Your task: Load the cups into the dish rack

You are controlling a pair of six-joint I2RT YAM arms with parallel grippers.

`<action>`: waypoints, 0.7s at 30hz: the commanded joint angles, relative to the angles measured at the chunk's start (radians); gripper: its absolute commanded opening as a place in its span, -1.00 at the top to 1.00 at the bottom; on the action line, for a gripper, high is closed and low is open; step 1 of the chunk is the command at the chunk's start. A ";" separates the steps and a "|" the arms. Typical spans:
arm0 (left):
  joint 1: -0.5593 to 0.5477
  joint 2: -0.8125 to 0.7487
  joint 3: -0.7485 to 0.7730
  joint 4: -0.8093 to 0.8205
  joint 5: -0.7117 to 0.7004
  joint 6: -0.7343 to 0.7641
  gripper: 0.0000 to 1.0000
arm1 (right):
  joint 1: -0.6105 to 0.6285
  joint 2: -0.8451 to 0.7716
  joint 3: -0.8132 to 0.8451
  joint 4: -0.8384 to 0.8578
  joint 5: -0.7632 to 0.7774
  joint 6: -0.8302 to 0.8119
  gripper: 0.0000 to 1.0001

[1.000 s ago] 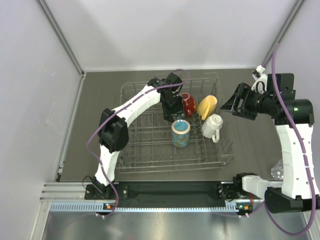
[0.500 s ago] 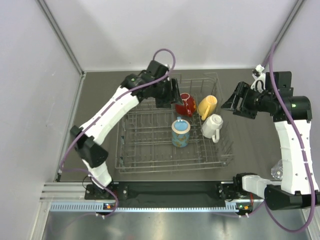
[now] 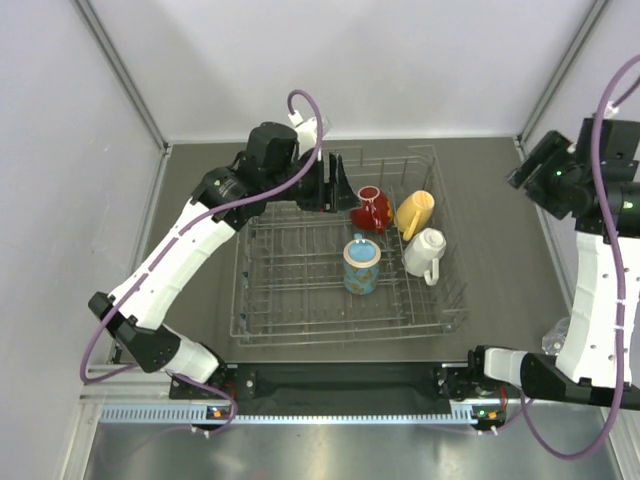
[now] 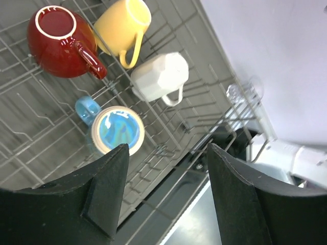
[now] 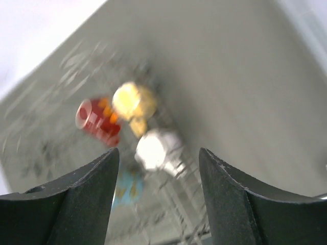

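Note:
The grey wire dish rack (image 3: 246, 300) sits mid-table. In it are a red cup (image 3: 373, 210), a yellow mug (image 3: 413, 214), a white mug (image 3: 424, 251) and a blue mug (image 3: 360, 266). My left gripper (image 3: 341, 191) hangs open and empty above the rack's far side, left of the red cup. Its wrist view shows the red cup (image 4: 56, 35), yellow mug (image 4: 122, 23), white mug (image 4: 158, 76), blue mug (image 4: 116, 130) and the clear glass (image 4: 244, 92) outside the rack. My right gripper (image 3: 527, 174) is open and empty, high at the far right.
The clear glass (image 3: 553, 338) stands on the table at the right, beside the right arm's lower link. The right wrist view is blurred and looks down on the cups (image 5: 153, 148) from afar. White walls enclose the table on three sides.
My left gripper has lifted away from the red cup. My right gripper has swung right and upward, away from the rack.

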 commanded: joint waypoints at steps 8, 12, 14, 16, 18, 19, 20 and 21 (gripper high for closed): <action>0.018 -0.188 -0.227 -0.045 0.020 0.323 -0.39 | -0.312 -0.122 -0.399 0.038 0.218 -0.005 -0.26; 0.021 -0.266 -0.310 -0.017 0.034 0.375 -0.42 | -0.366 -0.162 -0.555 0.080 0.240 0.010 -0.25; 0.022 -0.277 -0.328 -0.018 0.025 0.406 -0.45 | -0.383 -0.193 -0.618 0.122 0.279 0.049 -0.25; 0.021 -0.283 -0.330 -0.026 0.000 0.432 -0.46 | -0.413 -0.245 -0.704 0.142 0.304 0.079 -0.25; 0.022 -0.300 -0.331 -0.028 -0.020 0.438 -0.49 | -0.430 -0.278 -0.766 0.179 0.322 0.085 -0.25; 0.021 -0.308 -0.333 -0.026 -0.035 0.437 -0.51 | -0.438 -0.286 -0.783 0.192 0.325 0.076 -0.24; 0.021 -0.315 -0.331 -0.023 -0.036 0.440 -0.54 | -0.441 -0.289 -0.809 0.209 0.304 0.024 -0.24; 0.021 -0.326 -0.331 -0.023 -0.035 0.440 -0.57 | -0.447 -0.286 -0.817 0.240 0.287 -0.004 -0.25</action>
